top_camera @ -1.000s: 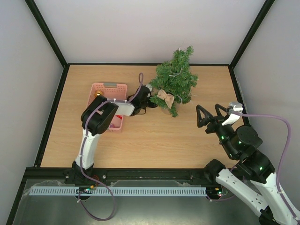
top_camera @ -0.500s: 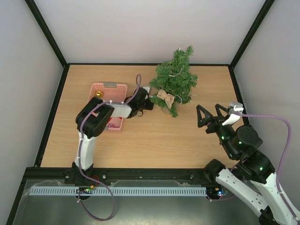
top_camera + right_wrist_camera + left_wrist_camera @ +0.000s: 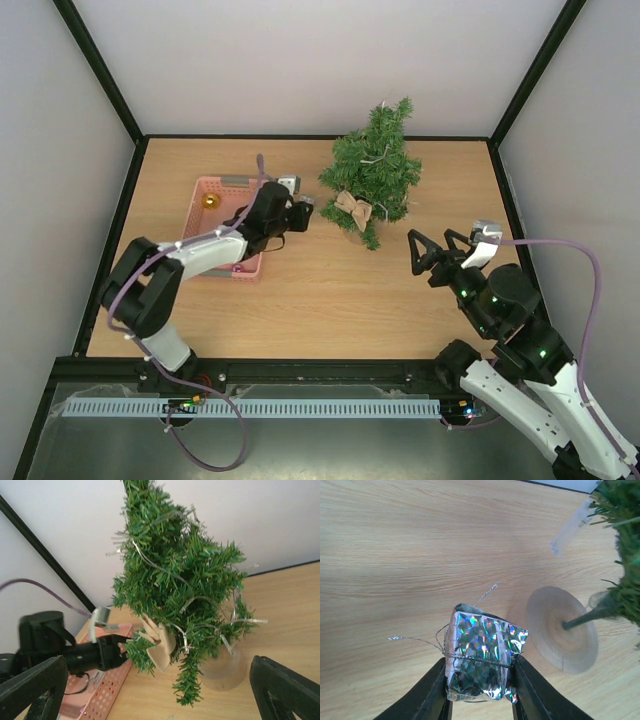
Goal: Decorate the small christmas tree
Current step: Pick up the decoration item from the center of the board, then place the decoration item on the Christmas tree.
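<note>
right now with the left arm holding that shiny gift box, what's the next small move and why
Probably lift the silver gift box and carry it right toward a low branch of the small christmas tree. The left jaws are clamped on it near the tree's round base, and its thread hangs free, not hooked on anything.

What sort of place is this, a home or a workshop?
Probably a robot test booth: plain white walls enclose a wooden table, with left arm and right arm bolted at its near edge, and a small christmas tree.
</note>
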Motion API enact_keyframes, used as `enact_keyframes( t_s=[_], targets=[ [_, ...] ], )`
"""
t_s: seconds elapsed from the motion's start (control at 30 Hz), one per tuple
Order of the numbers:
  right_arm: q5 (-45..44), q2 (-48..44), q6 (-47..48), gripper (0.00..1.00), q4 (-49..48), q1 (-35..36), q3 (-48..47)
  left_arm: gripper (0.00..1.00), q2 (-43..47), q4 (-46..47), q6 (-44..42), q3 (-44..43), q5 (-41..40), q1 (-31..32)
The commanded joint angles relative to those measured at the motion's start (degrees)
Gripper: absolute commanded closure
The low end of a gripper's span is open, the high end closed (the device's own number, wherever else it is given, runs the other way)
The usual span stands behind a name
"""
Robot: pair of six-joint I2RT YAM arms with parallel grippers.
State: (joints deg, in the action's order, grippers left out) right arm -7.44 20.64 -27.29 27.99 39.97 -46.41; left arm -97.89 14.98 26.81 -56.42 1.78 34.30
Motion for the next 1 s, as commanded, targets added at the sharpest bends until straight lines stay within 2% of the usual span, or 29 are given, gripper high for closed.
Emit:
enact_keyframes(
  t_s=[0.0, 0.23, 0.4, 0.63, 0.97],
  targets=[
    [1.70, 0.91, -2.26, 0.02, -1.24, -0.15, 0.77, 0.69, 8.39, -6.63, 0.64, 2.24, -1.52, -0.38],
    [-0.37, 1.32, -1.54, 0.02, -1.04, -0.22, -0.23, 0.68, 19.11, -10.51, -1.57, -0.78, 1.39, -0.41],
    [0.54, 1.46, -1.66, 0.02, -1.49, -0.17, -0.17, 0.68, 20.94, -10.99, -3.38, -6.09, 7.19, 0.09],
    [0.51, 0.51, -1.32, 0.02, -0.83, -0.15, -0.38, 0.68, 18.10, -11.10, -6.18, -14.25, 12.42, 3.42],
    [0.06, -0.67, -0.80, 0.01, -0.65, -0.22, -0.92, 0.68, 10.89, -11.73, -8.75, -21.23, 15.46, 6.36]
  ],
)
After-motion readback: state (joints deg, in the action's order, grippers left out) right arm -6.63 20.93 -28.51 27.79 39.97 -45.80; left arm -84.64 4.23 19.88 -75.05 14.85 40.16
